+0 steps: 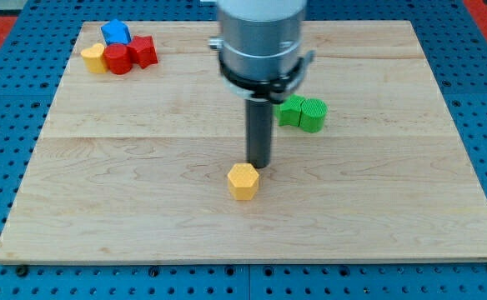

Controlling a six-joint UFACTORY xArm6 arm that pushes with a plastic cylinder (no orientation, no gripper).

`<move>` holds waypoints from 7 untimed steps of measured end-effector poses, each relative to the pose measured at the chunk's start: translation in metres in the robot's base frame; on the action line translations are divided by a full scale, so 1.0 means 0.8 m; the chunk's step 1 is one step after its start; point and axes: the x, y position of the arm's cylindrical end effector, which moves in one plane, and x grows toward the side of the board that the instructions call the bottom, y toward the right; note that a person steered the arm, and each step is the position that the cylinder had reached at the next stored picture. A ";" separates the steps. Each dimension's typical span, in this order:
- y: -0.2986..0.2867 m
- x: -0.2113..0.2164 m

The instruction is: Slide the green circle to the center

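Nothing looks done yet: the green circle (313, 115) sits right of centre, touching another green block (291, 111), while the rod, which has no jaws, rests my tip (259, 164) mid-frame just above the yellow hexagon (243, 181).

**No readable text anywhere in view**

I can find no words, labels, brand marks, numbers or signs in this camera view. The wooden board (143, 192) under me shows only plain grain and seams, with nothing printed on it. The blue perforated surface (10, 275) around the board carries only rows of holes. My own grey housing (260, 33) and dark rod bear no lettering that can be made out. The small coloured blocks are plain, ridged plastic in solid colours, with no markings on any visible face.
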 end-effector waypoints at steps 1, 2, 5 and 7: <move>0.046 -0.025; 0.152 -0.083; 0.142 -0.059; 0.165 -0.112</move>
